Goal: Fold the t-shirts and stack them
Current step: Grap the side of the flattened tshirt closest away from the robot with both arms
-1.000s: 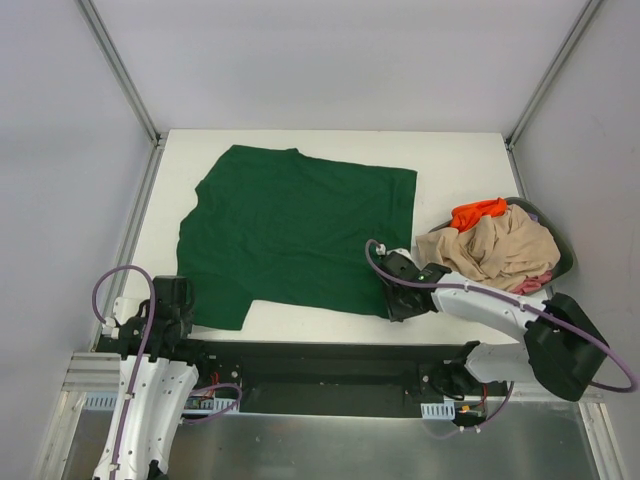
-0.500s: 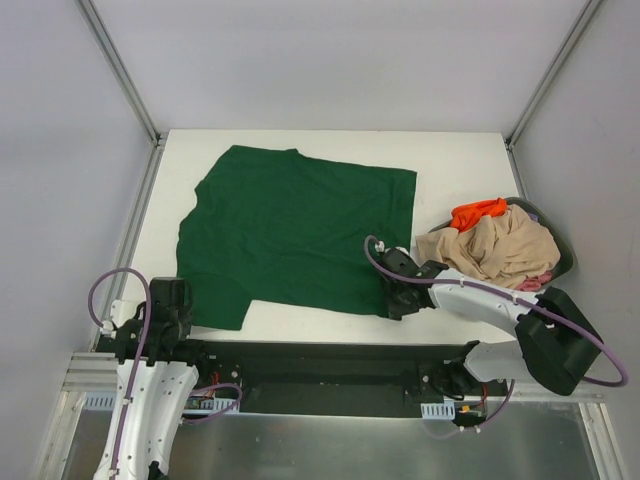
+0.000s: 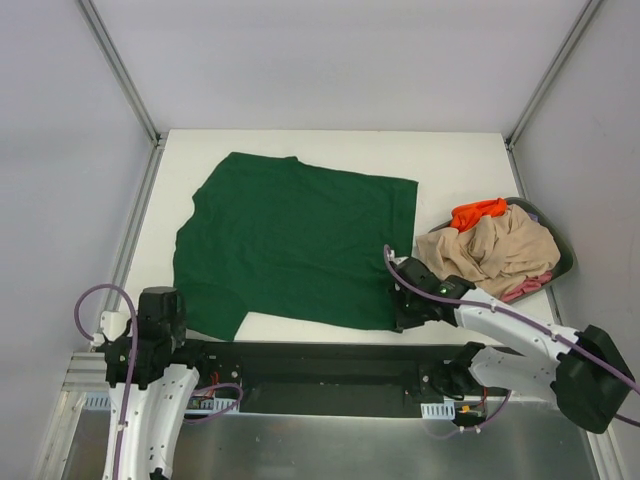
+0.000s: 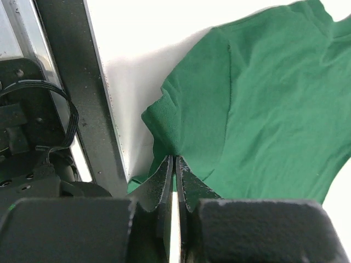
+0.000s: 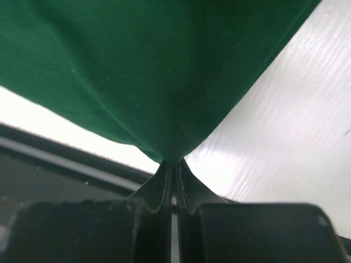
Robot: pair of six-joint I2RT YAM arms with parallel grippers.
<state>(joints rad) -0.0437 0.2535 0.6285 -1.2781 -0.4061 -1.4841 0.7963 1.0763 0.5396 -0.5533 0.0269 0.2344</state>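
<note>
Green shirt (image 3: 295, 240) flat on table (image 3: 450, 160). Left claw (image 4: 174, 160) pinching its 7 o'clock corner, right claw (image 5: 174, 163) pinching 5 o'clock corner. Step: before first fold. Next: let go of both corners.

Left gripper (image 4: 175, 167): jaws pressed together, pinching a raised fold at the edge of the dark green t-shirt (image 4: 263, 109). Shirt spreads ahead and right of the jaws over the white bench (image 4: 137, 38). Black frame rail (image 4: 77, 82) runs left of the jaws, with a black cable (image 4: 55, 104) further left.
</note>
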